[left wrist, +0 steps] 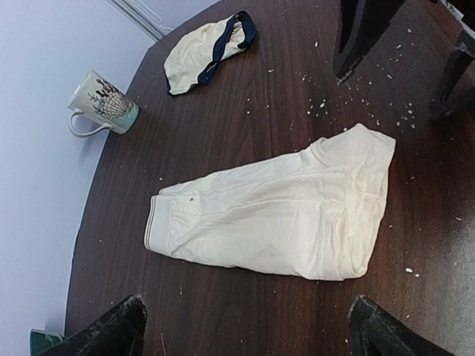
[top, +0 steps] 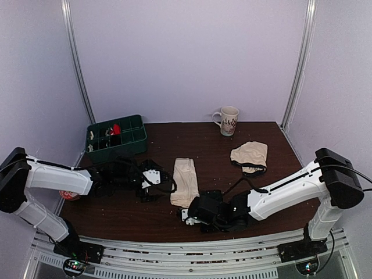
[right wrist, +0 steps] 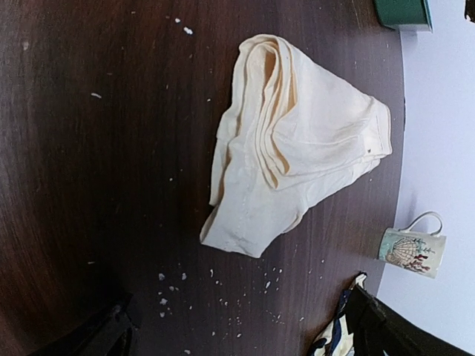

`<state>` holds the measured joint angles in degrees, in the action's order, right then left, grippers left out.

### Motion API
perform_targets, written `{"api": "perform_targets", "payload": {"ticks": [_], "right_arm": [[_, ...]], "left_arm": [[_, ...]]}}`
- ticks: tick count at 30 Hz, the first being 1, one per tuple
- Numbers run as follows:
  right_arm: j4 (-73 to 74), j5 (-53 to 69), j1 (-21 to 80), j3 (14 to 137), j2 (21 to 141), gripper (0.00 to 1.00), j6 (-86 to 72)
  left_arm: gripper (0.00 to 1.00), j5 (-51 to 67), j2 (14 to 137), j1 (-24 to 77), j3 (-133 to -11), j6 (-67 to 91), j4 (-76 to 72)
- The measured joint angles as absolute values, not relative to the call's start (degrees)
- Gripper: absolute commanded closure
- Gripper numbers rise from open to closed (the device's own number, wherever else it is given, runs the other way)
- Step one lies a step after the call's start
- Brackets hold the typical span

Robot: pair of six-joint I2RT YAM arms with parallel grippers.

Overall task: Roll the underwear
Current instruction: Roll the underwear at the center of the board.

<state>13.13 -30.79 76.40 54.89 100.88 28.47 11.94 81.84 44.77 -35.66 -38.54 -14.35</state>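
Pinching only the top layer, the spread left gripper point(left wrist: 246, 311) or spread right gripper point(right wrist: 241, 302) near the folded underwear point(top: 185, 181) may unfold it.

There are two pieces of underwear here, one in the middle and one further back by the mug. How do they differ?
The middle underwear is folded into a long, narrow strip, while the back underwear lies in a rounder, bunched heap. The middle underwear is cream all over, whereas the back underwear has a dark blue band along its edge. Both are pale cream and lie loose on the table; neither is held.
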Motion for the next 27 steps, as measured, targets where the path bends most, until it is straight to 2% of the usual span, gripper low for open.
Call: {"api": "perform_targets", "payload": {"ticks": [9, 17, 20, 23, 27], "right_arm": [[9.8, -28.6, 74.8, 53.7, 100.0, 0.02, 40.2], [6.3, -26.6, 71.8, 57.0, 104.7, 0.06, 45.5], [5.0, -26.2, 71.3, 58.2, 106.1, 0.11, 46.7], [4.1, -25.4, 70.9, 58.9, 107.0, 0.23, 47.6], [3.5, -24.0, 69.9, 59.9, 108.4, 0.27, 48.2]], "left_arm": [[0.02, 19.7, 76.9, 37.6, -30.2, -37.6, -21.2], [0.02, 24.6, 79.1, 34.4, -30.2, -35.6, -24.4], [0.02, 25.3, 79.5, 34.4, -30.2, -35.4, -24.5], [0.02, 25.6, 79.5, 34.4, -30.2, -35.4, -24.6], [0.02, 25.8, 79.5, 34.4, -30.2, -35.3, -24.6]]}}
